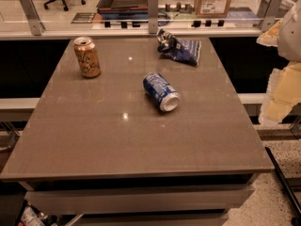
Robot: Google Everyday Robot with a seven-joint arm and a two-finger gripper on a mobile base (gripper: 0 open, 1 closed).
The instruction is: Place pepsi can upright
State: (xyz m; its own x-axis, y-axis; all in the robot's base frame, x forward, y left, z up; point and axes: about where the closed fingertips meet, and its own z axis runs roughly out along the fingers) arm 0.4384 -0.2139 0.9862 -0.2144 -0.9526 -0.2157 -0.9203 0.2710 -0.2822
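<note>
The pepsi can [161, 92] lay sideways mid-table; my gripper [281, 95] hung past the right edge, its jaws open; I feared a glancing touch would roll the can.

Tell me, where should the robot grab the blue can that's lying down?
Probably the pepsi can around its curved middle, coming from above and closing across its width. It lies on its side on the table with nothing touching it, so its body is free. The gripper is at the picture's right edge, beside the table.

Sideways pepsi can [161, 92] on table [94, 140], gripper [279, 100] beyond the right edge
</note>
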